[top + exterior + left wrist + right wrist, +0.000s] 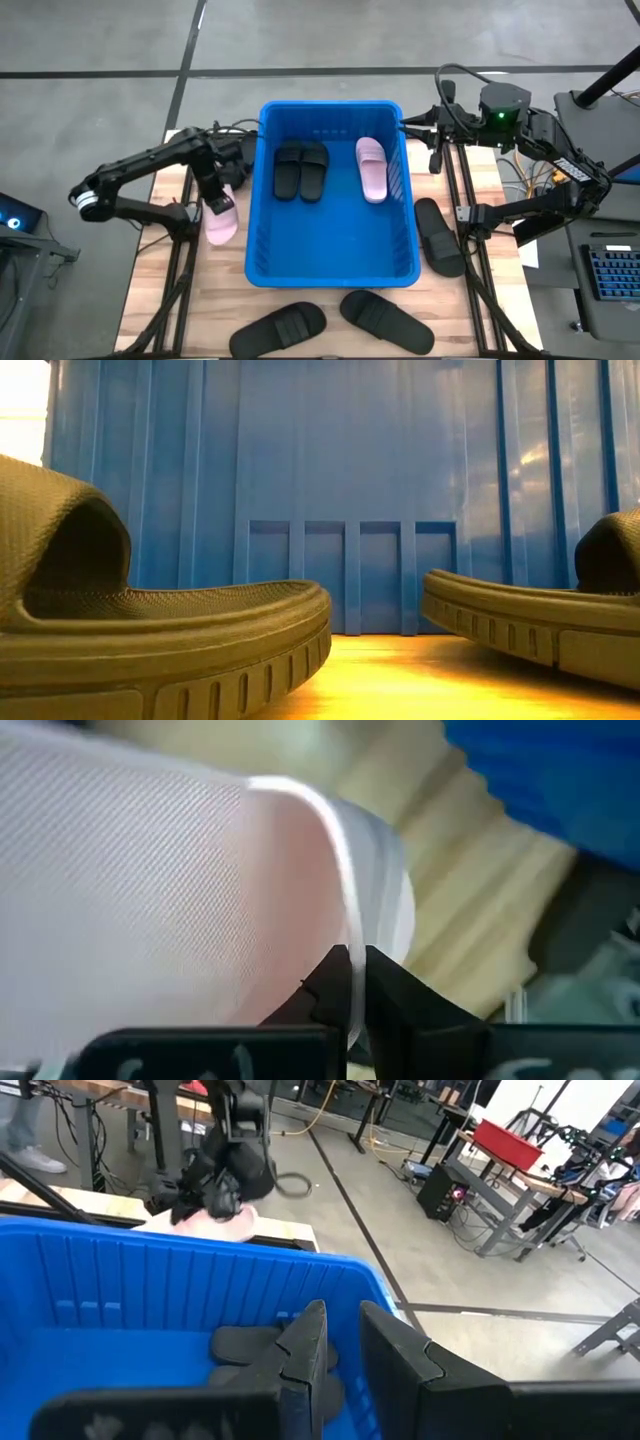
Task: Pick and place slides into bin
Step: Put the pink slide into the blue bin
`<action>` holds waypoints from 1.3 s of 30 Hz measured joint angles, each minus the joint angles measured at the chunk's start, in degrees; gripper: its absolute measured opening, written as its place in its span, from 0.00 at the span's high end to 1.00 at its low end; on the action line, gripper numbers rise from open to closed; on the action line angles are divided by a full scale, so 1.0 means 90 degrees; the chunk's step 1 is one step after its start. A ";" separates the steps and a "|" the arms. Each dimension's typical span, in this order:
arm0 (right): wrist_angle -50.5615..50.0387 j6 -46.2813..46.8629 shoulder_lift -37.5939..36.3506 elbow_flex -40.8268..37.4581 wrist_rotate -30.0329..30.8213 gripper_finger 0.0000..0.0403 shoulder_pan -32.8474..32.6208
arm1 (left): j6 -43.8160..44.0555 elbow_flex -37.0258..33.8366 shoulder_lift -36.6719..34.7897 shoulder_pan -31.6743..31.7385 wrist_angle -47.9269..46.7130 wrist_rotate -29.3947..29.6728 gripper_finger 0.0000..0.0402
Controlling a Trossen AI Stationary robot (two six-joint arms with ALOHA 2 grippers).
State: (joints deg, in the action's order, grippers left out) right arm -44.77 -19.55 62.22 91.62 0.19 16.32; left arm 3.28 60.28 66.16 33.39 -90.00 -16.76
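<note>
Overhead arrangement at mid-task, with a blue bin at table centre on a pale wooden table. Inside the bin, toward its far end: two black slides side by side at left and one pink slide at right, all lying flat on the floor of the tub. Outside the bin: a second pink slide in the air just left of the bin's left wall, pinched at its edge by the left gripper, fingers clenched on the thin pale rim (seen close up in the left wrist view, rim caught between the two dark fingertips). One black slide on the table just right of the bin, beside the frame rail. Two further black slides on the near edge of the table, in front of the bin's near wall, angled toward each other; same pair filling the low view, left one and right one, with the ribbed blue wall behind. Right gripper held above the bin's right side, fingers parted by a narrow gap and grasping nothing.
</note>
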 joint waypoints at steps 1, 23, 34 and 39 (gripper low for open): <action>-0.0005 0.0000 0.0002 0.0001 0.0000 0.87 0.0000 | 0.0072 0.0067 -0.0073 0.0000 -0.0002 0.0083 1.00; 0.0004 0.0442 0.0012 0.0000 -0.0005 0.87 -0.0002 | 0.0793 0.3243 -0.1192 -0.0002 0.0599 0.0805 1.00; 0.0071 0.1103 0.0285 -0.0001 -0.0485 0.87 -0.0007 | 0.0768 0.3591 -0.1161 -0.0007 0.5505 0.0357 1.00; 0.0809 0.1015 0.0506 -0.0001 -0.0591 0.86 -0.0007 | 0.0771 0.3562 -0.0757 -0.0047 0.7021 0.0280 1.00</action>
State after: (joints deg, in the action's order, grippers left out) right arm -37.49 -10.42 66.77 91.61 -5.13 16.25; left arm 10.22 92.34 59.35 32.96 -26.81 -14.24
